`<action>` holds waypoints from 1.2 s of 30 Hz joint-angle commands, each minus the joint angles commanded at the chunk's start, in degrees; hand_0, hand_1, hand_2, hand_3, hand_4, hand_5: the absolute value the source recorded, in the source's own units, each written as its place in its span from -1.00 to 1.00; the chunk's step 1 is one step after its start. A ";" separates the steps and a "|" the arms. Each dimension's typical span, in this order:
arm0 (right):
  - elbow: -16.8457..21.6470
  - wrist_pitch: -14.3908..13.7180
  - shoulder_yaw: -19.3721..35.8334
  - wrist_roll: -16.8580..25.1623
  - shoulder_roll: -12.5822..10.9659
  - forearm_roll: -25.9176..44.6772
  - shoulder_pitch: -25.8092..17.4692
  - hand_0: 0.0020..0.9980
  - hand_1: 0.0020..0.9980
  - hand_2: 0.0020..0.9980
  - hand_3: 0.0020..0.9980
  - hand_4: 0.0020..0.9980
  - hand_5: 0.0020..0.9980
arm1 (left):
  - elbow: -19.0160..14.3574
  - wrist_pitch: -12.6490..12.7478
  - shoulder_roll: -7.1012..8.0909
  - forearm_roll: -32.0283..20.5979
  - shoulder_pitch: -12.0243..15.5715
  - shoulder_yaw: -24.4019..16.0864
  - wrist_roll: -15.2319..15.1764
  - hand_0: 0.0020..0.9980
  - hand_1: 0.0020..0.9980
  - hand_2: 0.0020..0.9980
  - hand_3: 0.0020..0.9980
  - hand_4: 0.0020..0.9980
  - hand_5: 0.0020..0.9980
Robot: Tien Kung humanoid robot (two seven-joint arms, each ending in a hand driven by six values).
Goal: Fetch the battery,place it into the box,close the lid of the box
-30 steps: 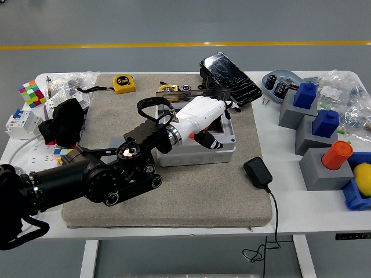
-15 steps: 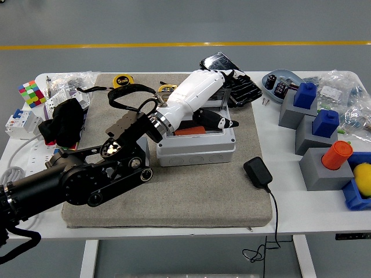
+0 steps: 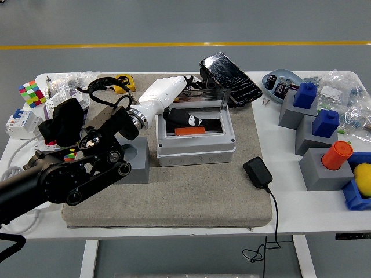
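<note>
Battery [image 3: 189, 131]: orange, lying flat inside the open box, near its front wall.
Box [image 3: 196, 149]: grey, on the felt mat; clear lid [image 3: 200, 96] tilted up at the back.
Left hand [image 3: 184, 117]: white shell, black fingers loose and released, holding nothing, hanging over the box's rear left corner.
Right hand: out of view.
Surface: white tabletop [image 3: 290, 204] under a grey felt mat [image 3: 191, 197]; black adapter [image 3: 258, 172] at the mat's right edge.
Room: grey floor with a yellow line [image 3: 185, 44].
Change: hand drawn back left from over the box centre; grey block [image 3: 134, 162] uncovered beside the box.
</note>
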 joint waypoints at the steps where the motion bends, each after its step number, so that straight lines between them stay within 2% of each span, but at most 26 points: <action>1: -0.02 0.01 0.02 0.00 0.00 0.01 -0.08 0.34 0.35 0.38 0.08 0.83 0.02 | -1.19 -0.48 0.39 -0.05 0.40 -0.04 0.64 -0.03 0.25 0.35 0.55 1.00 -0.16; 6: -0.21 0.05 0.35 -0.04 -0.07 -0.15 -0.38 0.34 0.35 0.38 0.08 0.83 0.02 | -8.21 -3.76 2.58 1.08 2.37 -0.19 4.49 -0.09 0.25 0.35 0.54 1.00 -0.14; 9: -0.22 0.04 0.50 -0.05 -0.08 -0.22 -0.46 0.34 0.35 0.38 0.08 0.83 0.02 | -10.49 -4.51 3.17 1.83 2.99 0.22 5.48 -0.09 0.25 0.35 0.54 1.00 -0.14; 12: -0.19 0.03 0.54 -0.04 -0.04 -0.25 -0.49 0.34 0.35 0.38 0.08 0.83 0.02 | -10.43 -4.74 3.12 1.09 3.28 1.04 5.57 -0.05 0.33 0.42 0.55 1.00 -0.12; 19: -0.09 0.03 0.41 -0.04 0.06 -0.22 -0.40 0.34 0.35 0.38 0.08 0.83 0.02 | -7.01 -5.16 2.22 -0.87 3.59 2.97 5.51 -0.02 0.37 0.45 0.56 1.00 -0.10; 23: -0.07 0.04 0.46 -0.04 0.03 -0.26 -0.42 0.34 0.35 0.38 0.08 0.83 0.02 | -8.26 -4.96 2.46 -0.98 4.53 1.24 5.15 -0.02 0.37 0.45 0.56 1.00 -0.10; 27: -0.14 0.02 0.47 -0.05 0.09 -0.30 -0.44 0.34 0.35 0.38 0.08 0.83 0.02 | -12.08 -1.55 2.99 -1.19 8.02 -5.30 1.49 -0.01 0.37 0.46 0.57 1.00 -0.10; 29: -0.14 0.02 0.57 -0.04 0.17 -0.32 -0.41 0.34 0.35 0.38 0.08 0.83 0.02 | -14.38 2.26 3.47 -4.25 10.96 -10.42 -2.98 0.01 0.38 0.44 0.55 1.00 -0.10; 32: -0.14 0.02 0.67 -0.04 0.25 -0.35 -0.40 0.34 0.35 0.38 0.08 0.83 0.02 | -16.15 6.66 4.04 -9.61 14.68 -16.31 -8.88 0.01 0.38 0.44 0.55 1.00 -0.10; 35: -0.13 -0.02 1.02 -0.01 0.30 -0.45 -0.40 0.34 0.35 0.38 0.08 0.83 0.02 | -16.67 10.46 4.44 -16.58 19.09 -22.71 -15.86 0.01 0.38 0.44 0.55 1.00 -0.10; 36: -0.12 -0.02 1.13 0.00 0.30 -0.47 -0.42 0.34 0.35 0.38 0.08 0.83 0.02 | -16.34 11.45 4.47 -18.62 20.44 -24.41 -17.82 -0.01 0.34 0.35 0.46 1.00 -0.12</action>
